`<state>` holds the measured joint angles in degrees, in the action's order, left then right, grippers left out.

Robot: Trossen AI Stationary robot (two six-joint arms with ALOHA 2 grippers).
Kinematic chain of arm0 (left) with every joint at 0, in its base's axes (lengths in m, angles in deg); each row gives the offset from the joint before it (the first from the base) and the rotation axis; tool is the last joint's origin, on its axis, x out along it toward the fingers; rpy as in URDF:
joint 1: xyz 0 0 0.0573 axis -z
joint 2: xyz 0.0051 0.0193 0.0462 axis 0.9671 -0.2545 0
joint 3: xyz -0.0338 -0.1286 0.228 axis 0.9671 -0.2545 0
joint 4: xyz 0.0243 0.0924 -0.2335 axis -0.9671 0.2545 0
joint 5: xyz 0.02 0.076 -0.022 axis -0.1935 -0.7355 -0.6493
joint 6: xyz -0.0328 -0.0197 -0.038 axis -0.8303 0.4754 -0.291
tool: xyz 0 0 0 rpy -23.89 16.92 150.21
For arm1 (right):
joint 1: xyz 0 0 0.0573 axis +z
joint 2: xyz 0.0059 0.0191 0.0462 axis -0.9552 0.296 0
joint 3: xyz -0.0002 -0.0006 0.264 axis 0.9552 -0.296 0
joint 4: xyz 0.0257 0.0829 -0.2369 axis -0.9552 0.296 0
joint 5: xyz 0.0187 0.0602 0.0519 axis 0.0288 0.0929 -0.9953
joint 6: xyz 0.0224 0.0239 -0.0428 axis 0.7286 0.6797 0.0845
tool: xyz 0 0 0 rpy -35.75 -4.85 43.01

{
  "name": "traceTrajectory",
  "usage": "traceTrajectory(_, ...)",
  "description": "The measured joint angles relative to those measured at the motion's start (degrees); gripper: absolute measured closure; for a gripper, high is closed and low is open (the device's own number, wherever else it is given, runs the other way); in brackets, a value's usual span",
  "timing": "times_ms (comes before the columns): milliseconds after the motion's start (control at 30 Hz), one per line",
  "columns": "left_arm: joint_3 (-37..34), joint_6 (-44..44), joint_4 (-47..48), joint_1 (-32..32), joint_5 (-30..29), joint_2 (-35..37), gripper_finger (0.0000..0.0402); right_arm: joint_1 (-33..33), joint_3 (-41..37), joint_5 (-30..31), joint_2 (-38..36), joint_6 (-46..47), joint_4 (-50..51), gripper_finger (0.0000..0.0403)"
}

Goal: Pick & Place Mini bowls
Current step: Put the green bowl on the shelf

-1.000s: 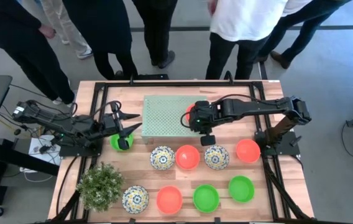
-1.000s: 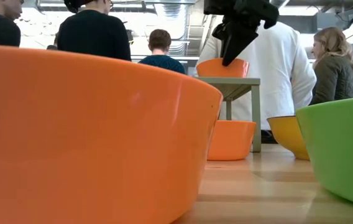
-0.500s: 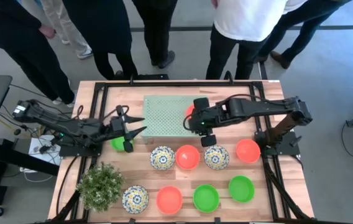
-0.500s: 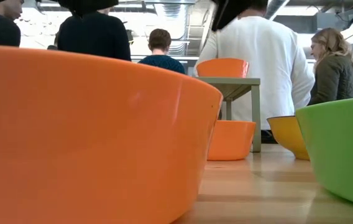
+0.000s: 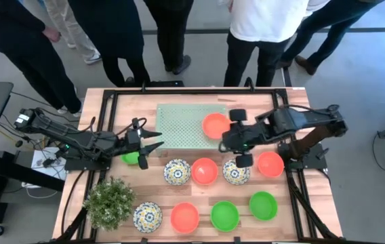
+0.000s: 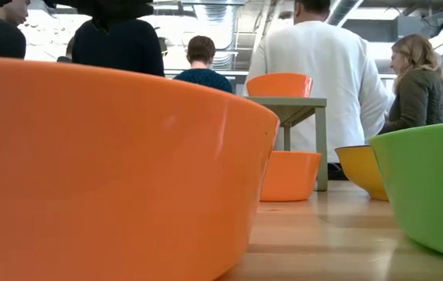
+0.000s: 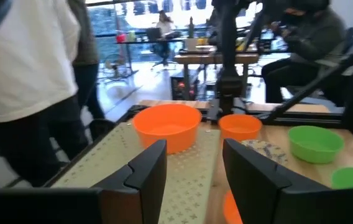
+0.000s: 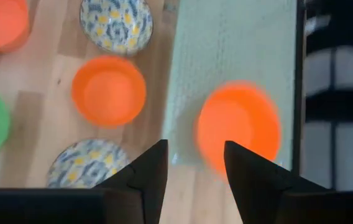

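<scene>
Bowls like these are probably light, stiff and smooth, so we are judging the thin rim the best place to pinch, one finger inside and one outside.

We are seeing one orange bowl sitting on the pale green stand, near its right edge. The other mini bowls are lying in two rows on the wooden table in front of the stand.

Our right gripper is hanging open and empty just beside that orange bowl, above the floral bowl. Our left gripper is also spread open with nothing in it, beside a green bowl at the stand's left corner.

We are noting tight gaps between neighbouring bowls, so approaching from above looks safest. The plant is crowding the front left.
</scene>
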<state>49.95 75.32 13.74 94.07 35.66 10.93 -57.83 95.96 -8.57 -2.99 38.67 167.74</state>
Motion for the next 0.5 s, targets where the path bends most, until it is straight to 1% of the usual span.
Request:
traceTrajectory(100, 0.0, 0.0, 0.0, 0.0, 4.0, 0.0, 0.0243, 2.7, -6.9, 0.1, -4.9, 6.3, -2.6, 0.0242)
traceTrajectory(167, 0.0, 0.0, 0.0, 0.0, 7.7, 0.0, 0.0243, 4.8, -13.6, 0.0, -9.1, 9.3, -7.5, 0.0237)
traceTrajectory(267, 0.0, -0.2, 0.0, 0.0, 12.6, -0.3, 0.0243, 8.0, -25.5, 0.0, -15.7, 12.3, -19.0, 0.0231)
traceTrajectory(400, 0.0, -2.9, -0.1, 0.0, 20.0, -3.3, 0.0243, 11.3, -41.3, 0.0, -23.3, 10.9, -36.4, 0.0227)
traceTrajectory(433, 0.1, -3.0, -0.2, 0.0, 21.1, -4.5, 0.0243, 11.7, -45.0, 0.0, -24.8, 10.6, -40.5, 0.0227)
traceTrajectory(500, 1.0, -3.0, 0.0, 0.1, 21.4, -7.0, 0.0243, 12.6, -51.9, 0.0, -27.5, 10.2, -47.3, 0.0227)
